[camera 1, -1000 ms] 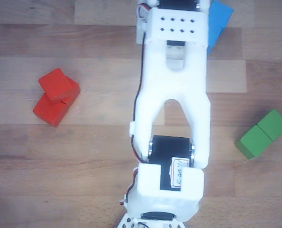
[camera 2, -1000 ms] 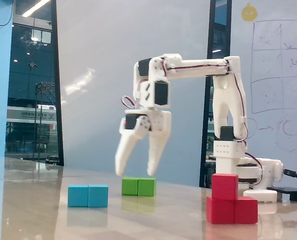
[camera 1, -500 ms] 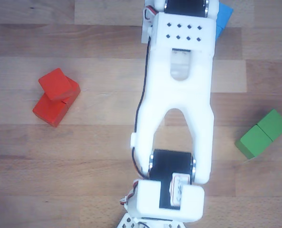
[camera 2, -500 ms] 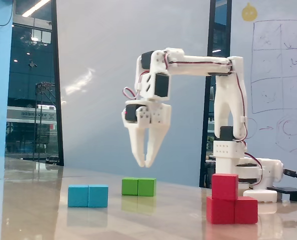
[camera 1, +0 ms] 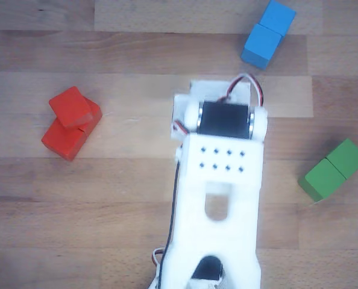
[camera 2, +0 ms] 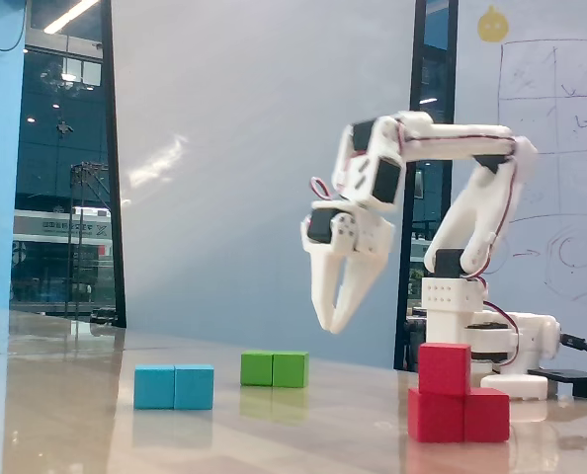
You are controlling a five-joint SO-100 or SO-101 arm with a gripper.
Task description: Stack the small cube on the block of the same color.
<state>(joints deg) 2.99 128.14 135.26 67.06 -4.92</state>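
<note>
The small cube sits on top of the block, set toward its left half in the fixed view; from above it lies over the upper end of the block, turned a little against it, near the left edge of the table. The end effector hangs in the air with nothing in it, its two fingers pressed together at the tips and pointing down and slightly left, well above the table and to the left of the red stack. In the other view only the white arm shows, reaching up from the bottom edge through the middle of the picture; the fingers themselves seem to be hidden under it. A blue block lies near the top edge, just beyond the arm's upper end, and a green block lies toward the right edge, well apart from the arm. Bare wood lies open between the arm and the red stack. In the fixed view the blue block stands nearest the camera on the left, the green block behind it, and the arm's base behind the red stack.
</note>
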